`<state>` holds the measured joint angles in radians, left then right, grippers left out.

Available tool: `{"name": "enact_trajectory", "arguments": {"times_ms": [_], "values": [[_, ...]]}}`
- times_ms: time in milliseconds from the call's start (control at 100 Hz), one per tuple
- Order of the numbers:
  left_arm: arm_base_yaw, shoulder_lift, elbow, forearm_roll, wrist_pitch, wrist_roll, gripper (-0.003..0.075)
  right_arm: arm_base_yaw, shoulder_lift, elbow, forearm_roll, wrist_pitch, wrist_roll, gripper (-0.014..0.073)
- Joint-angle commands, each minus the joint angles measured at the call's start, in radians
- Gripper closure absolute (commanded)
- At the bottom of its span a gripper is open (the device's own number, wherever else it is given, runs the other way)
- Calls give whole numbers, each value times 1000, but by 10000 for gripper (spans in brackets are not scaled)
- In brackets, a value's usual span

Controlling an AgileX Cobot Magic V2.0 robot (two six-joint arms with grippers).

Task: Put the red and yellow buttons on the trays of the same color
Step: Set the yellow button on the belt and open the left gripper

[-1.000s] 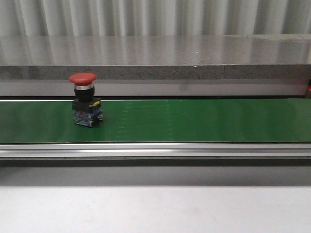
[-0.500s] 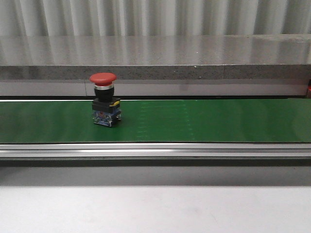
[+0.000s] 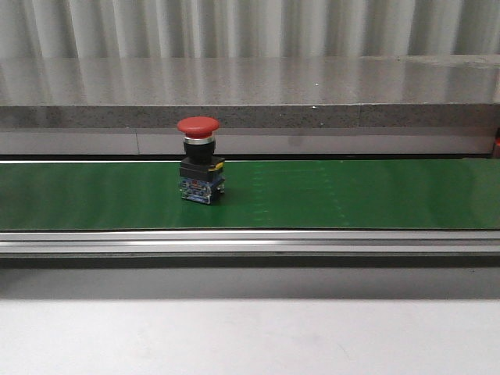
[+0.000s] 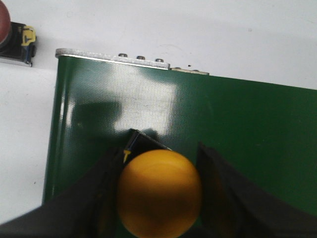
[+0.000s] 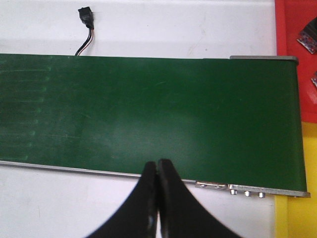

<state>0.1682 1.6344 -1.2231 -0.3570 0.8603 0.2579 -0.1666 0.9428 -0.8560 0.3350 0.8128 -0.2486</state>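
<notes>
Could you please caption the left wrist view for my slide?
Left gripper closed on a yellow button above the green conveyor belt.

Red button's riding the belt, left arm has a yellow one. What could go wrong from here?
The red button stands tall on a narrow base on the green belt; a clumsy touch could tip it. The right gripper is shut over the belt's near edge and must open first. The left gripper is occupied with the yellow button.

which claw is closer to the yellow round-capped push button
Left. The left claw has its fingers on either side of the yellow round-capped push button over the green conveyor belt. The right claw is shut on nothing at the belt's edge, no yellow button in view.
</notes>
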Motion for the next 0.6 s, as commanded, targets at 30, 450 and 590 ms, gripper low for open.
{"name": "enact_trajectory", "arguments": {"times_ms": [30,450,590], "values": [[-8,-36,-23,-25,-16,28,468,1,-14,-24,14,-48,-9,661],[-52,-159,-21,-40,-81,41,48,1,-14,-24,14,-48,-9,661],[-76,-294,18,-41,-159,41,49,1,-14,-24,14,-48,-9,661]]}}
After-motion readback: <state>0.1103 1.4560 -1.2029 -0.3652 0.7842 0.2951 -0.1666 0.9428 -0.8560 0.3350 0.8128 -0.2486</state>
